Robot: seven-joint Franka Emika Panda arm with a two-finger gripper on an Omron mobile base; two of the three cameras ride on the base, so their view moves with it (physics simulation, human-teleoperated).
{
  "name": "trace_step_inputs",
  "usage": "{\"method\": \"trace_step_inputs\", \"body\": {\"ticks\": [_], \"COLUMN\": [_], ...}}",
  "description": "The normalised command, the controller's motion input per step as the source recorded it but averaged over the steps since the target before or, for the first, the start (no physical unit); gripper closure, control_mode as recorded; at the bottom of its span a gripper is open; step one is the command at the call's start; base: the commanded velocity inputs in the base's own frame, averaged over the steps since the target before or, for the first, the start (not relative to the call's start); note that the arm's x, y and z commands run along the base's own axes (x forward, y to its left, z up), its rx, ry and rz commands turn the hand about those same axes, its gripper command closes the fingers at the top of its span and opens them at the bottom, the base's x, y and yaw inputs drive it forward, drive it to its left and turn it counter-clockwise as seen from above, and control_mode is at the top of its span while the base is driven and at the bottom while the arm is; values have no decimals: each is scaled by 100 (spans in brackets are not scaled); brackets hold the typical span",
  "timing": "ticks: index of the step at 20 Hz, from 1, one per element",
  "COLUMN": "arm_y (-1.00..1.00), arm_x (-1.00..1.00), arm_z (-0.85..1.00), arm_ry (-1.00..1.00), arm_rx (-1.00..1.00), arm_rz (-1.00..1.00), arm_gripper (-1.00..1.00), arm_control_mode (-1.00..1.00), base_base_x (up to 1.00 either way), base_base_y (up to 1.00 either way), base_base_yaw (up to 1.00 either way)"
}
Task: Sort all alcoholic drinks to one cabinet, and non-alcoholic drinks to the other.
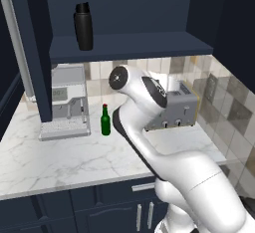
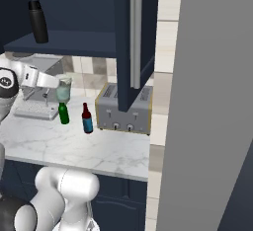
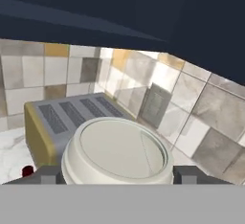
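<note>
Gripper is clamped on the cup, one finger on either side of its pale teal body just below the white lid, and it carries the cup in the air above the table, in front of the tiled wall and to the right of the green bottle. Seen from the hand, the lid sits square between the two dark fingertips, with the toaster behind it. I'd judge the cup a light thing, thin-walled and a little yielding, so a hard squeeze could dent it or pop the lid; the hold on the body under the rim looks the right place, since the rim's lip would stop it sliding down through the fingers. It should be kept upright, as a lidded cup may still slop. The flask already stands on the shelf of the wide cabinet, so that seems the cup's place too, beside it. The flask looks stiff and heavier, with a smooth side. The green bottle and the brown bottle stand near each other on the table by the toaster; glass, slick, breakable, and best taken round the body, not the thin neck.
</note>
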Motion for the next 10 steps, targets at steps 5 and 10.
{"method": "trace_step_inputs", "body": {"ticks": [5, 10], "arm_y": [0, 0], "arm_x": [-7, 0], "arm_z": [44, 46], "arm_ry": [0, 0], "arm_rx": [0, 0], "arm_rz": [14, 15], "arm_gripper": [100, 100], "arm_control_mode": [-100, -100], "base_base_x": [0, 0], "base_base_y": [0, 0], "base_base_yaw": [0, 0]}}
